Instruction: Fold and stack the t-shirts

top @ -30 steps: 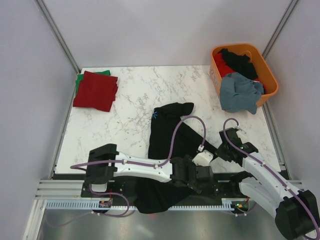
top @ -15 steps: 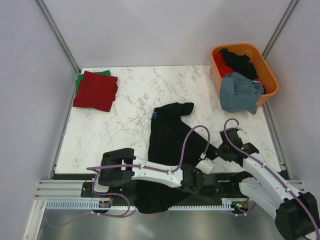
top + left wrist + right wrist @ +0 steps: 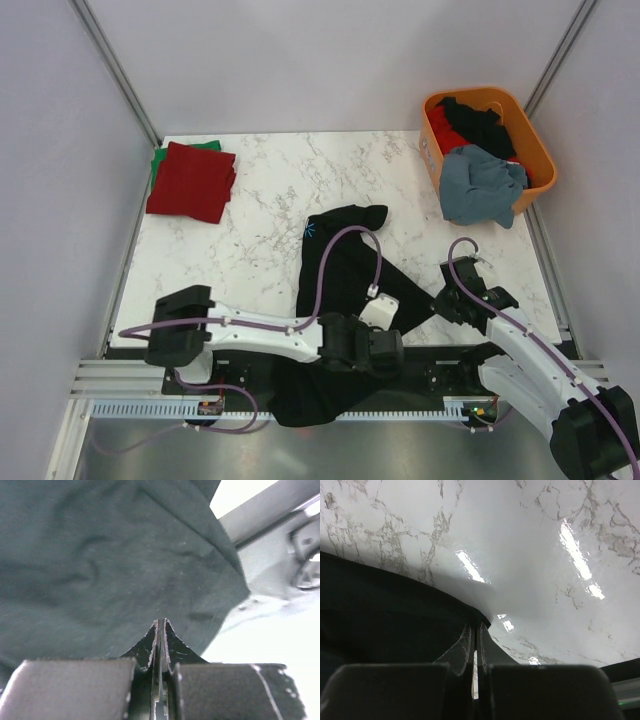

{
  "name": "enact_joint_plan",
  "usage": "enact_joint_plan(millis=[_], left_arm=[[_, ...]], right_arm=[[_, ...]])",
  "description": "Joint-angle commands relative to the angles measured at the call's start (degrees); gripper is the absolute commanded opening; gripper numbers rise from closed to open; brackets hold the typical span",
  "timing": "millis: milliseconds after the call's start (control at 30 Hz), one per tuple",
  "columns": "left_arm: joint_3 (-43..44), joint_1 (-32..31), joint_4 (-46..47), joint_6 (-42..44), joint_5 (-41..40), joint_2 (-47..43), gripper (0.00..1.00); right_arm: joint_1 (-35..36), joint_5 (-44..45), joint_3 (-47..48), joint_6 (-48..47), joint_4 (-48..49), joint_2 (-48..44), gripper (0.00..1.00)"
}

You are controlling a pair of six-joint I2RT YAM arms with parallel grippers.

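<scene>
1. Top external view.
   - A soft black cloth t-shirt (image 3: 335,265) lies crumpled lengthwise on the white, grey-veined marble worktop (image 3: 260,210). Its lower part hangs over the near edge among the arm bases.
   - A tiny light-blue mark (image 3: 309,231) sits near the collar, too small to read.
   - The left claw (image 3: 388,348) lies low over the shirt's near right part, its fingertips hidden by the wrist.
   - The right claw (image 3: 443,297) rests at the shirt's right edge.
   - At the far left, a dark red t-shirt (image 3: 192,182), folded to a rectangle, lies on a folded green t-shirt (image 3: 157,165); only a strip of the green one shows.
   - At the far right, an orange plastic basket (image 3: 541,150) holds bunched black and red cloth.
   - A grey-blue t-shirt (image 3: 482,187) drapes over the basket's near rim onto the worktop.

2. Left wrist view.
   - The left claw (image 3: 160,626) has its jaws pressed together, empty, above the black cloth t-shirt (image 3: 100,555).
   - The cloth fills most of the frame and looks grey-green and lint-flecked here.
   - Metal frame parts at right are blurred and overexposed.

3. Right wrist view.
   - The right claw (image 3: 475,630) is closed on the curved edge of the black cloth t-shirt (image 3: 380,610), which reads as a dark mass without detail.
   - Beyond it the glossy worktop (image 3: 545,540) shows bright light reflections.
</scene>
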Motion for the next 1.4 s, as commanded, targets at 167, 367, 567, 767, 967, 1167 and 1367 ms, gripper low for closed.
enact_joint_plan(millis=[167, 367, 567, 767, 967, 1167, 1367], left_arm=[[-6.1, 1.43, 7.18, 2.97, 5.4, -10.05, 0.81], [2.06, -5.95, 7.1, 1.31, 5.95, 5.77, 0.88], [4.71, -5.52, 5.96, 0.34, 5.07, 11.32, 0.78], [1.2, -4.29, 5.17, -2.73, 2.7, 8.35, 0.2], [-5.74, -1.12, 4.29, -5.55, 0.59, 2.54, 0.02], [-4.62, 4.74, -9.48, -4.41, -11.24, -18.09, 0.02], [-10.66, 27.03, -17.41, -0.11, -13.48, -49.29, 0.02]], right_arm=[[-0.34, -0.26, -0.76, -0.12, 1.52, -0.33, 0.0], [-0.43, -0.44, -1.2, -0.2, 1.78, -0.16, 0.0], [-0.52, -0.96, -1.55, -0.38, 1.87, -1.04, 0.0], [-0.43, -1.31, -2.08, -0.29, 2.22, -1.12, 0.0], [-0.43, -1.4, -2.17, -0.55, 2.48, -0.77, 0.0], [-0.78, -1.4, -0.24, -1.35, 1.08, -0.95, 0.0], [-2.36, 0.25, 8.1, -2.31, -3.83, -1.91, 0.0]])
